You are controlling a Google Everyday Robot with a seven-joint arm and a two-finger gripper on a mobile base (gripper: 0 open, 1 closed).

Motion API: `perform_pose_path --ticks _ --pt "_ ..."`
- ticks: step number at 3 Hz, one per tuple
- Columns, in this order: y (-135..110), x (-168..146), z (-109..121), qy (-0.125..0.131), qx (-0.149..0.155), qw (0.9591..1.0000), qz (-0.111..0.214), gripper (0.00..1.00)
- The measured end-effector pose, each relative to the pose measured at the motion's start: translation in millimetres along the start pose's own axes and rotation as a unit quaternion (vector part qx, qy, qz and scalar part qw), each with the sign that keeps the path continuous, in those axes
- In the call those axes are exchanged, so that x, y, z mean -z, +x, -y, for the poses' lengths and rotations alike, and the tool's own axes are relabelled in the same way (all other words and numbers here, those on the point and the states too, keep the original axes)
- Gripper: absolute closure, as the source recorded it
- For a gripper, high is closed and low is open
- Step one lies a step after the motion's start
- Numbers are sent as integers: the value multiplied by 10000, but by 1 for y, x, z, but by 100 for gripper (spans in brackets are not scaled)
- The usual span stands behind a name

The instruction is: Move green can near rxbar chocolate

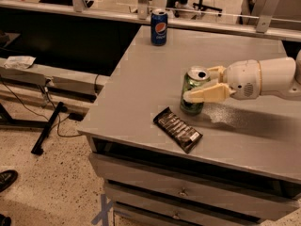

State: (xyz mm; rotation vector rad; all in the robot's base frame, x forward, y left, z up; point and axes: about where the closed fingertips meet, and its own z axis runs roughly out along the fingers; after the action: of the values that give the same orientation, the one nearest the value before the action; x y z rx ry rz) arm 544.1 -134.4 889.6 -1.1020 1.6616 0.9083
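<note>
Opening at one green can (190, 106), the claw (196, 86) sits just beside one rxbar chocolate (178, 129); one blue can (159, 27) stands apart.

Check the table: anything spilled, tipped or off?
Nothing clearly wrong: green can upright at the gripper, rxbar chocolate flat just in front, Pepsi can upright far back on the table. Pale speckled patch beside the green can: glare or residue, cannot tell.
</note>
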Motion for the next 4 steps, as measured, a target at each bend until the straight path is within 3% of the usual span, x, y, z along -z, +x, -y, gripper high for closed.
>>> perform_pose_path --ticks 1,2,3,4 --pt "-8 2 -44 -211 -92 9994 246 0" --pt "-13 5 -63 -267 -106 9989 362 0" --pt "-2 33 -34 -248 -50 9996 131 0" --pt "11 63 39 -74 -41 9999 -81 0"
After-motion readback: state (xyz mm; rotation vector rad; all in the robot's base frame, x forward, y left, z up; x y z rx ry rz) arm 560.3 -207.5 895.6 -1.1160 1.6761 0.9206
